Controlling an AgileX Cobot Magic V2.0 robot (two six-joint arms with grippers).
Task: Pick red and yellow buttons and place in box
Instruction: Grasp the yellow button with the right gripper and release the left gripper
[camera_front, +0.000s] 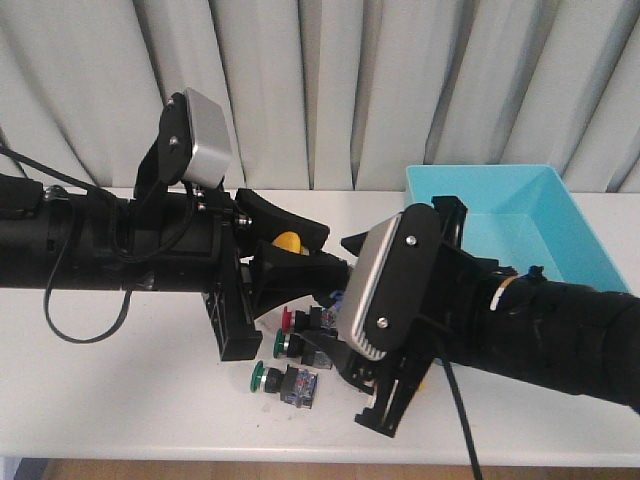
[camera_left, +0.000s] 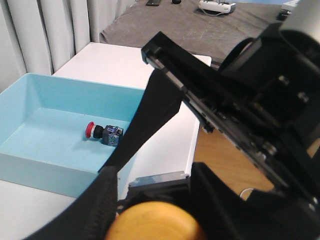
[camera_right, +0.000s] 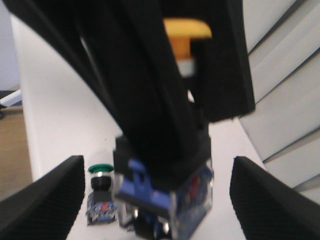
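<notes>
The left gripper's fingers clamped the yellow button; the right gripper gaped open. The red button lay in the box at two o'clock.

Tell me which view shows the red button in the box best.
The left wrist view: the red button lies unobstructed on the floor of the box. The front view shows only the box's walls; the right wrist view shows neither.

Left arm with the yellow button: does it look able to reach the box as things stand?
Probably not directly. The left gripper grips the yellow button, but the right arm lies between it and the box. It would likely have to pass over it.
</notes>
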